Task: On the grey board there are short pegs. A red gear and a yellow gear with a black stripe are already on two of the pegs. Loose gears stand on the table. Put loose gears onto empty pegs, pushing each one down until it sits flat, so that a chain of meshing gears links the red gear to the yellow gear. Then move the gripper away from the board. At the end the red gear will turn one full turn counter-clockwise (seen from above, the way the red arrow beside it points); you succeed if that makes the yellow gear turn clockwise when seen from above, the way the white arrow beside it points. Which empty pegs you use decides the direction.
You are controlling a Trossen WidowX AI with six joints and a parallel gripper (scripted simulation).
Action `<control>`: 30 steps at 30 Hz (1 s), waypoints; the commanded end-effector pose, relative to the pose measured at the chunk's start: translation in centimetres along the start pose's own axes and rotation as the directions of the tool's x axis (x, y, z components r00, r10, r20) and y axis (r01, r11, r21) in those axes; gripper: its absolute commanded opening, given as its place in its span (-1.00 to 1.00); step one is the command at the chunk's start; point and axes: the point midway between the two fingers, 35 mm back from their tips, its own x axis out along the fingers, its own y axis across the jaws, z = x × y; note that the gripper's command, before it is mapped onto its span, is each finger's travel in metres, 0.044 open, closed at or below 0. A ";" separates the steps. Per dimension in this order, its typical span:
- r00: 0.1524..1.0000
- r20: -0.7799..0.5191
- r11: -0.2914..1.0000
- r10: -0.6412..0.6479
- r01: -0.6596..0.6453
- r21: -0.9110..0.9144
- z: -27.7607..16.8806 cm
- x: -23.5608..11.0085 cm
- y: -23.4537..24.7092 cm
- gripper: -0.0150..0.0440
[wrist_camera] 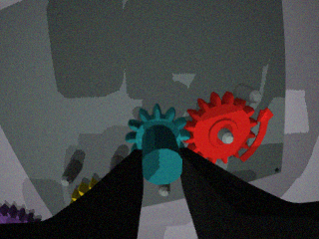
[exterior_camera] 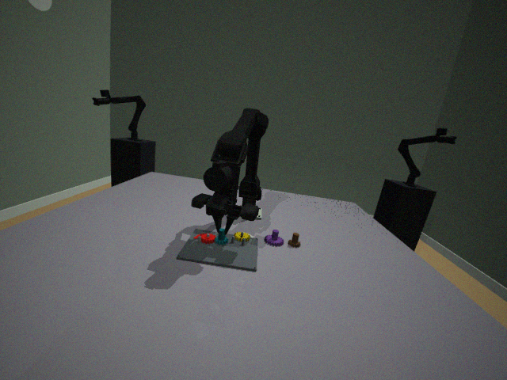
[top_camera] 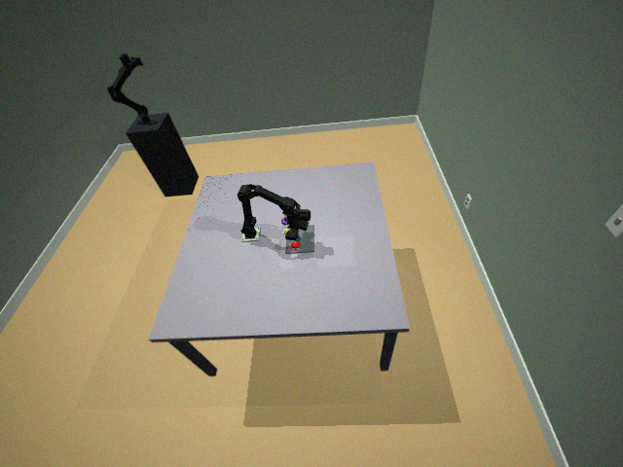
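My gripper [exterior_camera: 223, 234] [wrist_camera: 159, 155] is shut on the upright handle of the teal gear [exterior_camera: 221, 241] [wrist_camera: 158, 114], low over the grey board [exterior_camera: 242, 263] [wrist_camera: 100, 117]. In the wrist view the teal teeth are beside the red gear [top_camera: 295, 244] [exterior_camera: 208, 238] [wrist_camera: 211, 130], touching or nearly so. Whether the teal gear is on a peg or flat is hidden. The yellow gear [exterior_camera: 242, 236] [wrist_camera: 85, 190] is on the other side, partly behind a finger in the wrist view. The purple gear [exterior_camera: 274, 240] [wrist_camera: 14, 214] and brown gear [exterior_camera: 294, 242] stand off the board.
Short grey pegs show in the wrist view: one peg [wrist_camera: 74, 166] near the yellow gear, one peg [wrist_camera: 163, 190] just below the teal handle, and one peg [wrist_camera: 254, 96] beyond the red gear. The red arrow [wrist_camera: 259, 136] curves beside the red gear.
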 end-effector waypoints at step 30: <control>1.000 0.001 0.973 0.001 -0.001 -0.229 0.1 -1.4 0.0 -0.02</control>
